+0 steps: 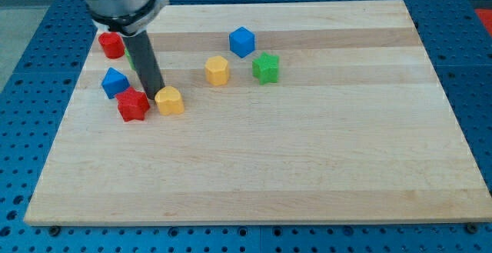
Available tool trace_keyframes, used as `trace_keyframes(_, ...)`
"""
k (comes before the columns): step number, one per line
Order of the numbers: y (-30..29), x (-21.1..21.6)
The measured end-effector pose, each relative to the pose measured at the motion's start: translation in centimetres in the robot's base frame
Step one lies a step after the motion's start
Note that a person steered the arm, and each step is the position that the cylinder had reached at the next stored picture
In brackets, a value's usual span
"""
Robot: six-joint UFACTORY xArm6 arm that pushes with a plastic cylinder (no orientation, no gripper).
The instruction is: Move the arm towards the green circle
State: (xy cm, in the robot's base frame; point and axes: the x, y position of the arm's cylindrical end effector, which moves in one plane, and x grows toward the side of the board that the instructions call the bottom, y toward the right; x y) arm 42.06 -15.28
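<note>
At the view's left, my tip (156, 94) rests between the red star (132, 104) and yellow heart (170, 100); bare rod, nothing clamped

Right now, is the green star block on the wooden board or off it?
On it. The green star block rests flat on the wooden board, well inside its edges, right of a yellow block.

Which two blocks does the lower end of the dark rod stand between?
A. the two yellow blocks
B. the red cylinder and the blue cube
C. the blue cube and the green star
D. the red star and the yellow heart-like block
D: my tip sits between the red star-shaped block and the yellow heart-like block, near the view's left.
</note>
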Motion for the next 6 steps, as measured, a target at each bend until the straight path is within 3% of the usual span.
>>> trace_keyframes(2, 4.0, 0.0)
trace_keyframes(6, -1.8, 0.0)
